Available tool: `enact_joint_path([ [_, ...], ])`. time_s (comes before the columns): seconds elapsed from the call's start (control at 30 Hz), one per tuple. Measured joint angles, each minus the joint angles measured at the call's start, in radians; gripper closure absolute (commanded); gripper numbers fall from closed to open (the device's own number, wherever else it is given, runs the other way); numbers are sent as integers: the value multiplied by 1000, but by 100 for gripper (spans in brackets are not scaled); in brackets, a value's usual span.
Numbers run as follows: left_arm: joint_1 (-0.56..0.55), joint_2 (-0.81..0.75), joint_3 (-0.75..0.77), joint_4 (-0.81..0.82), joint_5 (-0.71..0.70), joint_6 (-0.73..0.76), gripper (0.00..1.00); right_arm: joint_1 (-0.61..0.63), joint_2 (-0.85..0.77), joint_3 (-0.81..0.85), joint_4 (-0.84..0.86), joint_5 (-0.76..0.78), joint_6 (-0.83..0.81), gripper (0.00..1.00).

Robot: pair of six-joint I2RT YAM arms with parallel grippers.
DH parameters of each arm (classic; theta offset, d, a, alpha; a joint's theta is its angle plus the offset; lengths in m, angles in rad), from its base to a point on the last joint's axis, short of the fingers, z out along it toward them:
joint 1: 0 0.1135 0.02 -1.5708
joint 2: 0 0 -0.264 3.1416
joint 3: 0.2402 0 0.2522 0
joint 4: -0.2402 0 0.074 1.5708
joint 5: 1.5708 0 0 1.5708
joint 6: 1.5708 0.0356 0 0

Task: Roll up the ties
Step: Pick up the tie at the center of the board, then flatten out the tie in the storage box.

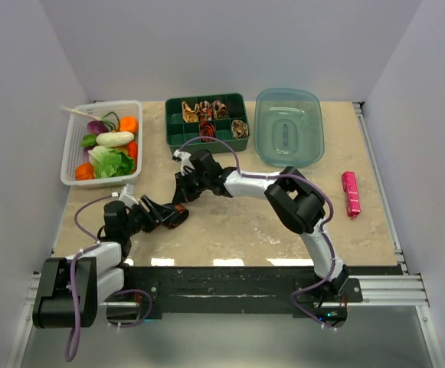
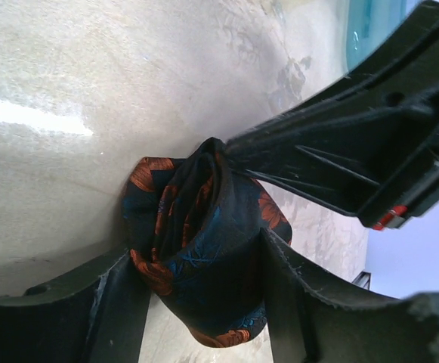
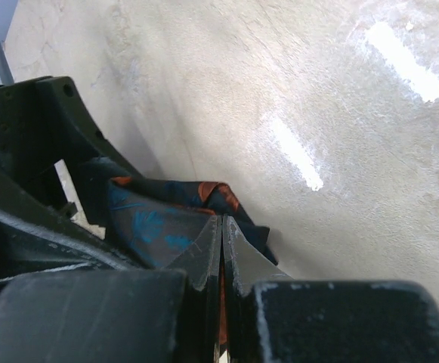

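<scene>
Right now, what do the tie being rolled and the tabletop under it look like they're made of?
The tie: woven fabric, probably silk or polyester, with a soft sheen; it folds and creases in layers. The tabletop: hard, polished, stone-look surface, possibly laminate; beige veining and sharp light reflections.
</scene>
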State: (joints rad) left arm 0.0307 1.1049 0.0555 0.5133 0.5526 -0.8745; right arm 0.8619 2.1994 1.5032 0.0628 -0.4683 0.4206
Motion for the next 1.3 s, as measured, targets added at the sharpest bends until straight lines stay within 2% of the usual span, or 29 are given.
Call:
enact_joint_path([
  [0.27,0,-10,-12,82,23,-44,49,-3,8,0,4,-3,10,100],
  [0.43,0,-31,-13,100,48,-50,49,-33,-30,-43,10,-2,31,94],
  [0.47,-1,-36,-13,105,53,-50,49,-44,-49,-60,10,-1,34,88],
  [0.5,-1,-40,-13,113,57,-50,49,-59,-72,-78,8,0,38,77],
  [0.6,0,-45,-13,135,65,-50,49,-121,-152,-124,5,0,55,65],
  [0.63,0,-45,-13,140,69,-50,49,-146,-176,-133,6,-7,57,53],
  [0.7,0,-43,-13,156,76,-50,49,-189,-213,-139,10,-26,66,40],
  [0.73,0,-37,-13,175,84,-50,49,-214,-233,-142,18,-44,68,27],
  [0.83,0,-18,-12,220,106,-50,49,-256,-269,-168,51,-92,86,12],
  [0.87,0,-9,-12,237,114,-50,49,-259,-277,-183,66,-113,93,4],
  [0.9,0,0,-11,254,122,-50,49,-258,-280,-197,82,-137,100,1],
  [1.3,-1,77,64,478,264,-86,49,-224,-281,-263,145,-331,149,1],
])
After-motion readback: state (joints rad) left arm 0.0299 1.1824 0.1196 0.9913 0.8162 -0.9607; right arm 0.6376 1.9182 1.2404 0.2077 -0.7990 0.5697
